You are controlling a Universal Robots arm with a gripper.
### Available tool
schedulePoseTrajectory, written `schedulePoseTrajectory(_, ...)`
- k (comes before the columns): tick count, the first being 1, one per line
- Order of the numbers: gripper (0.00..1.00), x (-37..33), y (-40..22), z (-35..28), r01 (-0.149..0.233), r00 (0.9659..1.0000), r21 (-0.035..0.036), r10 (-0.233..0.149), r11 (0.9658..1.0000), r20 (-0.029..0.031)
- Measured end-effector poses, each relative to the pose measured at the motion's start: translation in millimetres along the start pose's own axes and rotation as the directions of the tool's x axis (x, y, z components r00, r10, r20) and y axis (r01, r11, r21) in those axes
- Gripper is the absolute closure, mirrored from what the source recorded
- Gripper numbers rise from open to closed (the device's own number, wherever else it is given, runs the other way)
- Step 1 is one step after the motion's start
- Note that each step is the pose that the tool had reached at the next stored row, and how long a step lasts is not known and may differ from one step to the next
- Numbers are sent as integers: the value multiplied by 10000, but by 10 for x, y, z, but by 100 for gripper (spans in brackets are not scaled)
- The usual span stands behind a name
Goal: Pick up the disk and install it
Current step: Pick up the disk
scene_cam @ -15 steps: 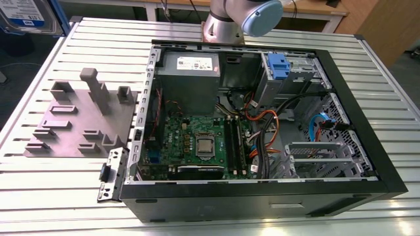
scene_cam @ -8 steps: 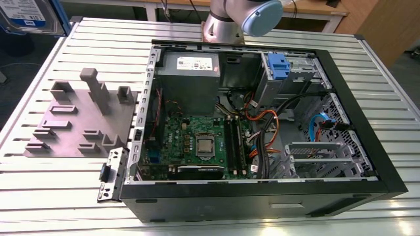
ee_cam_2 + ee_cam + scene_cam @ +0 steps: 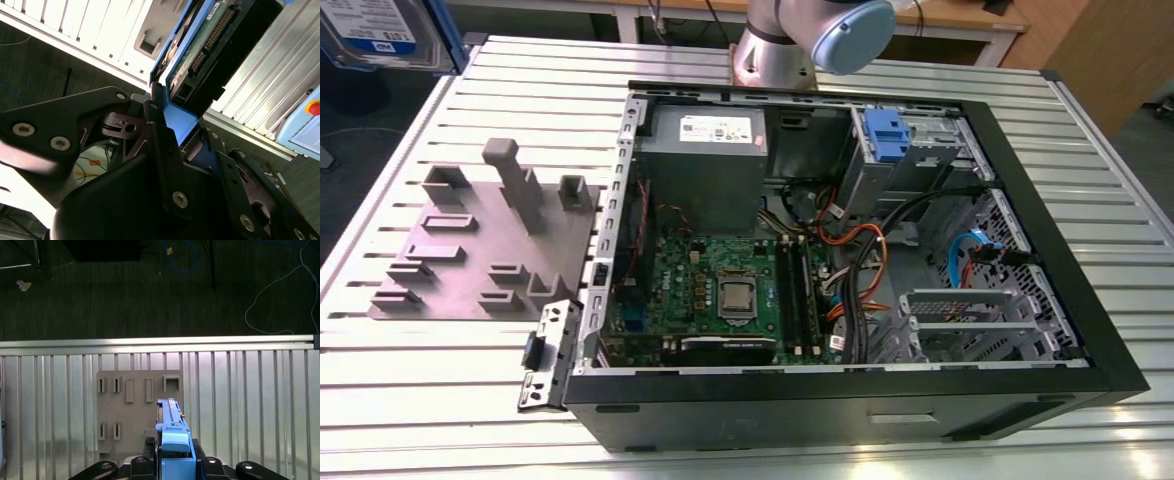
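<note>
Aluminium slats make the worktop (image 3: 1067,130), carrying the open case (image 3: 854,395) and, by the edge on the exterior view's left, a grey plate (image 3: 454,250). The disk (image 3: 169,412) hangs aloft over that plate, pinched in the tool (image 3: 175,462), its long axis running crosswise to it. I judge this the carrying stage; installing calls for squaring it to the bay (image 3: 927,140).

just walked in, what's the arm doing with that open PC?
The gripper is shut on the disk, gripping it edge-on at its blue side rails, over the grey fixture plate on the slotted table. The open computer case lies on the same table, to the exterior view's right of the plate. The disk is picked up but not yet installed in the case.
</note>
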State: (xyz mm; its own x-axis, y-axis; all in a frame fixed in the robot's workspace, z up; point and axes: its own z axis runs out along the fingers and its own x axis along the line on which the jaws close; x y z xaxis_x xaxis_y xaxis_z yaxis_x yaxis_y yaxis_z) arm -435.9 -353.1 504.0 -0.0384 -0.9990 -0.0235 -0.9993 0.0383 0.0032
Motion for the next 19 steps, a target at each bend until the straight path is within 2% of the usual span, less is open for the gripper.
schedulePoseTrajectory(19, 63, -2, -58, 0, 0, 10000, 0, 0, 10000, 0)
